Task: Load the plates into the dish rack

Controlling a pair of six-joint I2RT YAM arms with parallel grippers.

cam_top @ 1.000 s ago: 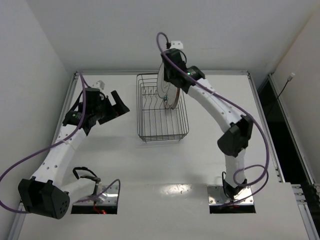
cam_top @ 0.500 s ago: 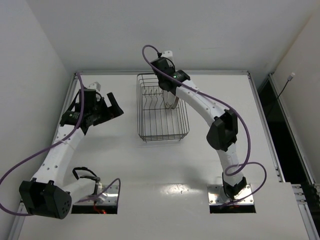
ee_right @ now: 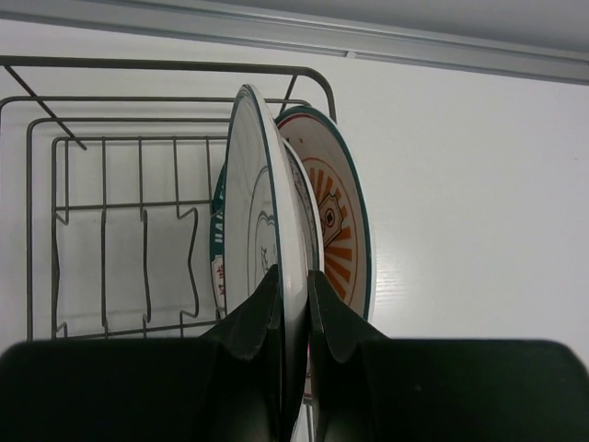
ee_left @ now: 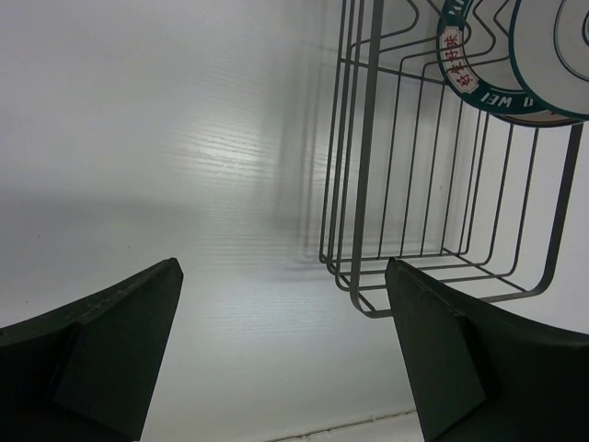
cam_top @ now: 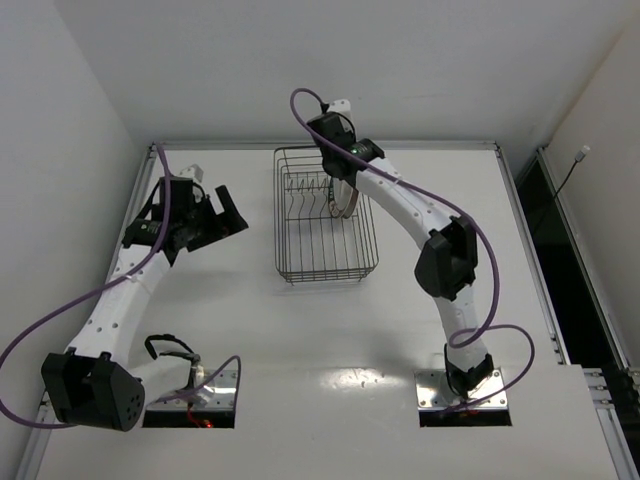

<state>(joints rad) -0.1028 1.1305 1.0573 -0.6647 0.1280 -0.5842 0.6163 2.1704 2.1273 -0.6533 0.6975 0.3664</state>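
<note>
The right hand pinches the near rim of the ringed plate, which stands edge-on straight ahead in the dish rack between the lettered plate and the orange-centred plate; the left hand gapes empty beside the rack.

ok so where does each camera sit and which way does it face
Top external: fixed above and behind the arms, looking down on the table; both arms show, rack at the far middle.
Left wrist: on the left arm, looking across the table at the rack's side; its fingers spread in the bottom corners.
Right wrist: on the right arm, looking along its fingers, shut on the ringed plate in the rack.
Shared: both wrist views show rack and lettered plate.
</note>
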